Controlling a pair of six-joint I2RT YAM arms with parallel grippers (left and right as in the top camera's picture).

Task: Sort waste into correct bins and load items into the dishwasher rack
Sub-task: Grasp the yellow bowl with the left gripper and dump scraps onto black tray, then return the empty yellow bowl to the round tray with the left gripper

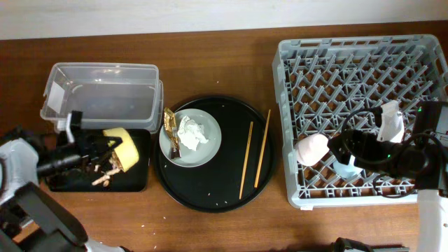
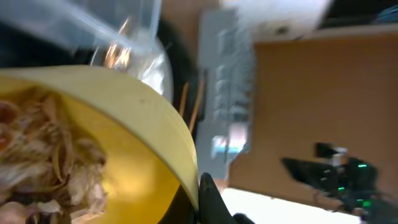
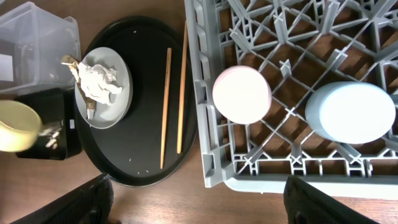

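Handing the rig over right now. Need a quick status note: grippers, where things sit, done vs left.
Left gripper: shut on small yellow bowl, tipped over black rectangular tray; food scraps partly in the tray, some in the bowl.
Right gripper: open, above dishwasher rack.
Done: pink cup and light blue cup upside down in rack.
Left: empty and rack the bowl; bin tissue and wrapper lying on plate; rack plate and chopsticks, both on round black tray.

Your left arm [image 1: 42, 210] is built of matte black links, with a white shell [image 1: 15, 164] at one side. Your right arm [image 1: 378, 148] is black too, looped with thin black cables [image 1: 364, 115], dotted with small green lights [image 2: 348, 186]. Its fingers [image 3: 79, 200] are rounded and black.
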